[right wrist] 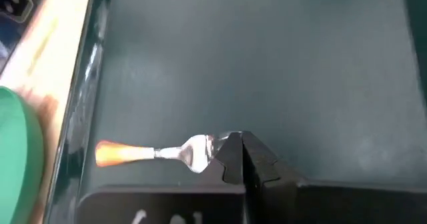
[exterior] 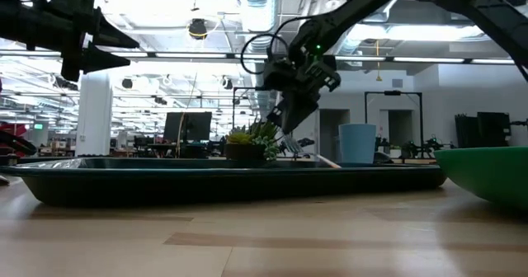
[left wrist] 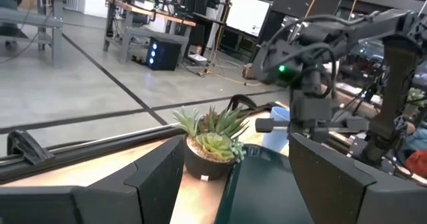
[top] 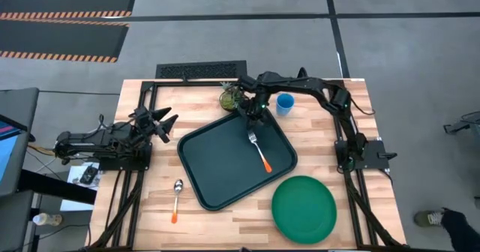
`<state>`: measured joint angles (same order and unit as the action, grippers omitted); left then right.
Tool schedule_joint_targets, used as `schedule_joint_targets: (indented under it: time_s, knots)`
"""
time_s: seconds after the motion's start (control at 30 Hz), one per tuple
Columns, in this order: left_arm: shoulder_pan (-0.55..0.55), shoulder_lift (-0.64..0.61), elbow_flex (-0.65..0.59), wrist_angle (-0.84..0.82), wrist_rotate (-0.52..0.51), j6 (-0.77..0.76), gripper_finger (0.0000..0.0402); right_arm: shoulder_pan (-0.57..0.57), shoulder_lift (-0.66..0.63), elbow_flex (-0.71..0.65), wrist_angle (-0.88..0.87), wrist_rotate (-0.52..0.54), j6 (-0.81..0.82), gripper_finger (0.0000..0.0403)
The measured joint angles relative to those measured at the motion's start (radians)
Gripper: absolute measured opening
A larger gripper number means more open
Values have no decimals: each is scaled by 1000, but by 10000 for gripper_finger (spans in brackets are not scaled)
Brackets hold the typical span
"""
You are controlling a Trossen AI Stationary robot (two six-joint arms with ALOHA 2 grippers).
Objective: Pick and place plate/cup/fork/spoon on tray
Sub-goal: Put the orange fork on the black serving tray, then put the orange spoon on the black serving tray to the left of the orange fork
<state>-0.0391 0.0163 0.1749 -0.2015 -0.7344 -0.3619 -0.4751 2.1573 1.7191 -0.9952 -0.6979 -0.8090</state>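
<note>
High view shows our right gripper (top: 253,117) clenched on the fork's tines above the tray's (top: 217,169) far edge, the fork (top: 259,151) still held, tilted over the tray. Our left gripper (top: 166,124) waits spread open by the table's (top: 225,222) left edge.

Right gripper (top: 253,115) closed and raised; left gripper (top: 166,124) parted, waiting aside.

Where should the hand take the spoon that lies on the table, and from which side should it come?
Probably at the middle of the thin orange handle of the spoon, coming straight down from above. It lies flat on the bare wooden table, bowl toward the far edge, apart from the tray, so fingers can close across the handle. The left hand is the nearer one.
</note>
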Motion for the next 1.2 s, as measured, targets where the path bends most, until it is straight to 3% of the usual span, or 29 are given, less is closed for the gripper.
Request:
schedule_joint_targets:
  time_s: [0.67, 0.9, 1.2]
  knots:
    - [0, 3, 0, -10, -7, 0, 254, -9, 7, 0, 40, 29, 42, 22]
    - [0, 3, 0, -10, -7, -1, 254, 14, 7, 0, 42, 122, 42, 59]
    - [0, 3, 0, -10, -7, -10, 254, 23, 7, 24, 42, 152, 70, 83]
